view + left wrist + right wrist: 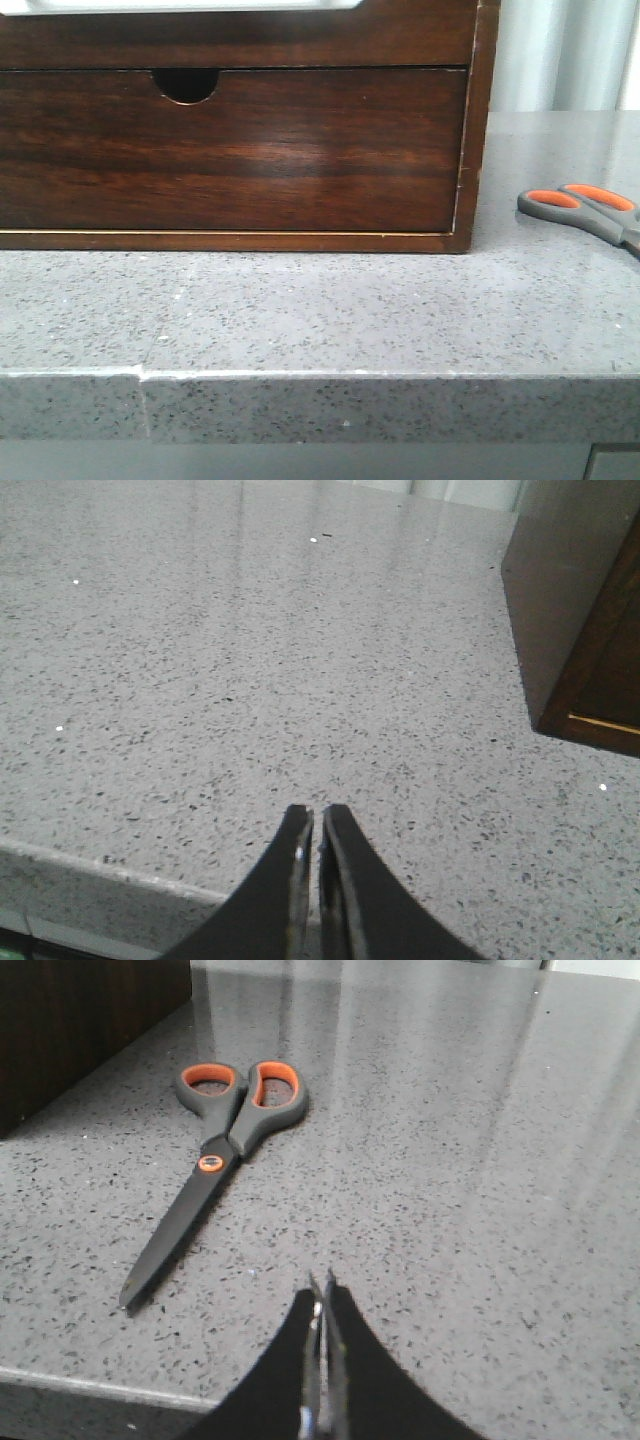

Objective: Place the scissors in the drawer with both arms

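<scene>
The scissors (585,210), grey handles with orange-lined loops, lie flat on the grey counter to the right of the wooden cabinet, blades running out of the front view. In the right wrist view the scissors (225,1130) lie closed ahead of my right gripper (320,1288), which is shut, empty and near the counter's front edge. The drawer (240,40) with the white strip is closed at the top of the cabinet, only partly in view. My left gripper (318,818) is shut and empty over bare counter to the left of the cabinet. Neither gripper shows in the front view.
Below the drawer is a closed lower wooden front (230,150) with a half-round finger notch (186,85). The cabinet's side shows in the left wrist view (580,610) and the right wrist view (80,1020). The speckled grey counter (300,310) has its front edge close to both grippers.
</scene>
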You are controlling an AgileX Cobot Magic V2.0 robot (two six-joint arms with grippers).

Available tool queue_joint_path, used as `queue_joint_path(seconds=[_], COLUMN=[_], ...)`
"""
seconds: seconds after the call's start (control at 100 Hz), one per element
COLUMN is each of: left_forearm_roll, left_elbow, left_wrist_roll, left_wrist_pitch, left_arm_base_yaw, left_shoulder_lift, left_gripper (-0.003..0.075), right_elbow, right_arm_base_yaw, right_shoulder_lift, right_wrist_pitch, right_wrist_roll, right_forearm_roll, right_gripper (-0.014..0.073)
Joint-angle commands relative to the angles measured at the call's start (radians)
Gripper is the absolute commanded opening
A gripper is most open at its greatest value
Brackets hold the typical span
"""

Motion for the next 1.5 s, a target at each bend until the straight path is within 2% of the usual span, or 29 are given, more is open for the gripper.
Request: queue_joint_path(seconds=[0.0, 0.61, 0.78, 0.83, 0.88, 0.93, 0.96, 1.08, 1.23, 1.29, 1.49], left_forearm_roll=[-0.012, -0.012, -0.009, -0.077, -0.267, -0.536, -0.639, -0.879, -1.014, -1.018, -0.991], left_elbow=[0.021, 0.021, 0.021, 0.021, 0.021, 0.021, 0.021, 0.020, 0.020, 0.002, -0.182], left_wrist_roll=[-0.009, -0.009, -0.009, -0.012, -0.034, -0.041, -0.041, -0.041, -0.041, -0.033, 0.187], left_wrist_pitch=[-0.034, -0.034, -0.080, -0.121, -0.163, -0.182, -0.182, -0.182, -0.180, -0.147, 0.068], left_arm_base_yaw=[0.002, 0.002, 0.002, 0.002, 0.002, 0.002, 0.002, 0.002, -0.002, -0.002, -0.002], left_shoulder_lift=[-0.036, -0.034, -0.034, -0.034, -0.034, -0.034, -0.034, -0.034, -0.034, -0.034, 0.056], left_gripper=[-0.0020, -0.0020, -0.0020, -0.0020, -0.0020, -0.0020, -0.0020, -0.0020, -0.0020, -0.0020, -0.0020], right_elbow=[0.031, 0.031, 0.031, 0.031, 0.031, 0.031, 0.031, 0.031, 0.029, 0.018, -0.113], right_arm_base_yaw=[-0.006, -0.006, -0.006, -0.006, -0.006, -0.006, -0.006, -0.006, -0.006, -0.006, -0.006], right_shoulder_lift=[-0.025, -0.025, -0.025, -0.025, -0.025, -0.025, -0.025, -0.025, -0.025, -0.025, 0.008], right_wrist_pitch=[-0.027, -0.027, -0.041, -0.082, -0.148, -0.235, -0.283, -0.436, -0.436, -0.428, -0.287], right_wrist_roll=[-0.004, -0.004, -0.004, -0.004, -0.004, 0.000, 0.000, 0.000, 0.000, 0.000, 0.000], right_forearm_roll=[-0.019, -0.019, -0.019, -0.019, -0.007, 0.076, 0.169, 0.470, 0.716, 0.799, 0.807], right_gripper=[-0.0046, -0.0046, -0.0046, -0.0046, -0.0046, -0.0046, -0.0046, -0.0046, -0.0046, -0.0046, -0.0043])
